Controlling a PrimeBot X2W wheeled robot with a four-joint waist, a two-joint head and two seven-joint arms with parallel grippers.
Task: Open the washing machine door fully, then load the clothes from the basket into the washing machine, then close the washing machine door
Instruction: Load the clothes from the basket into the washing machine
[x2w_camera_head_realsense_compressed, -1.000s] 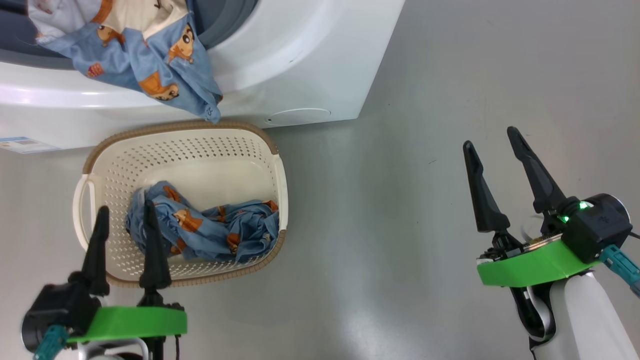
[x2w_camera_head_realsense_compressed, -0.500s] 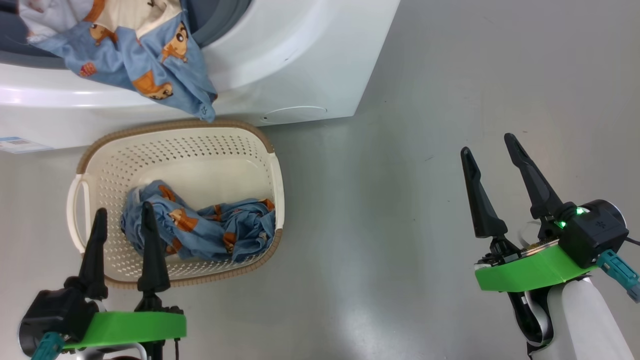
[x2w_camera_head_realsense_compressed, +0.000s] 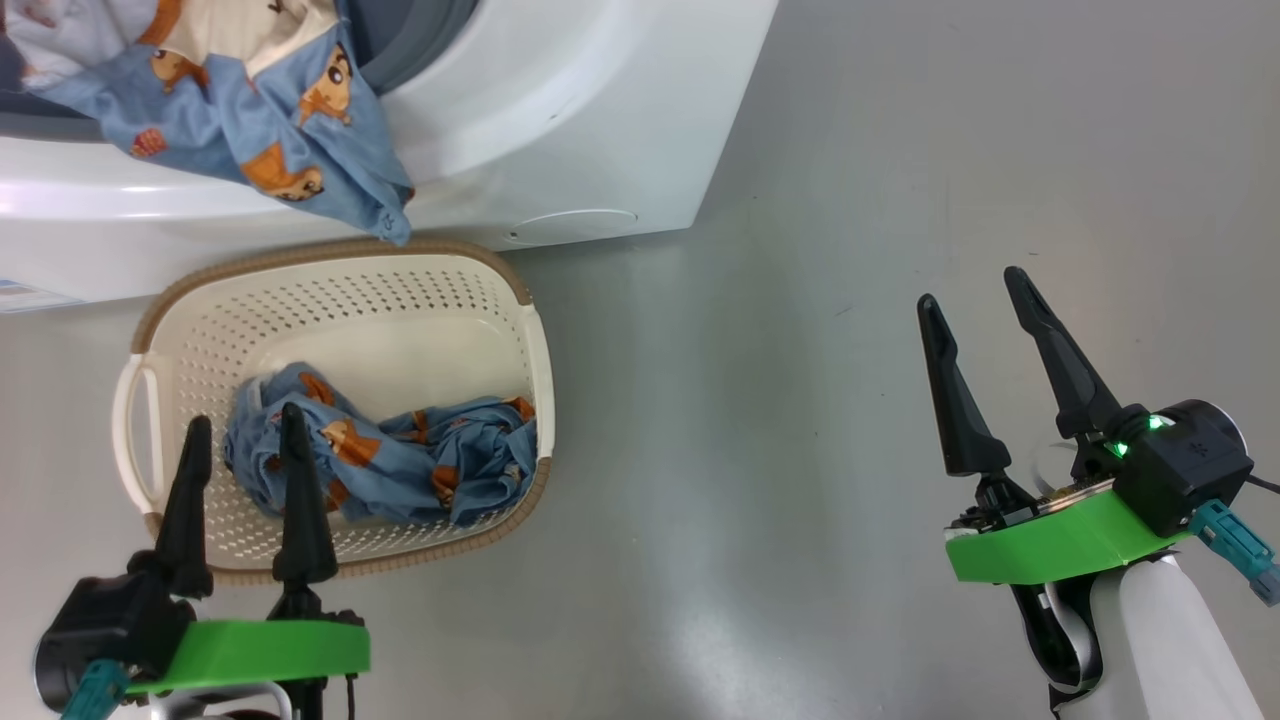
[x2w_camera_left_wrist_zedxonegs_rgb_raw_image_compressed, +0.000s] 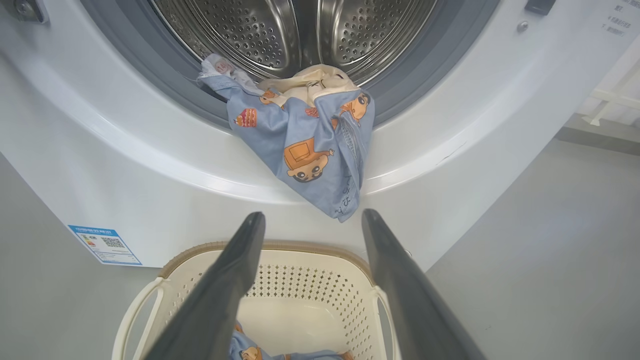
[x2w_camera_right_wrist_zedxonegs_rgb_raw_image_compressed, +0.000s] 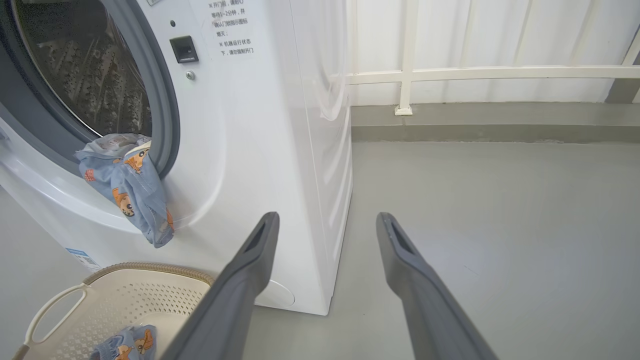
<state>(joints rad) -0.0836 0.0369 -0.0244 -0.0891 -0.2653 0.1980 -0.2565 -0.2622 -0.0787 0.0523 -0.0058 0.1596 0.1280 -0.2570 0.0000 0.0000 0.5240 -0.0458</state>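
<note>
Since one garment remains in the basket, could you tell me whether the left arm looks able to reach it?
Probably yes: the left gripper hangs open just over the garment, and the basket has nothing covering it.

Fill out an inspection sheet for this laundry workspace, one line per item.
Surface: grey floor, smooth and slightly glossy.
Job's things: washer opening uncovered, steel drum visible; one garment draped over the opening's lip, hanging outside towards the basket; more clothes bunched in the basket, which stands just before the washer's front.
Clutter: nothing seen.
Grippers: left gripper open, empty, above the basket's near edge; right gripper open, empty, over the floor.
Cables: teal connector at the right wrist; second connector at the left wrist.
Surroundings: white railing along the wall beside the washer.
</note>
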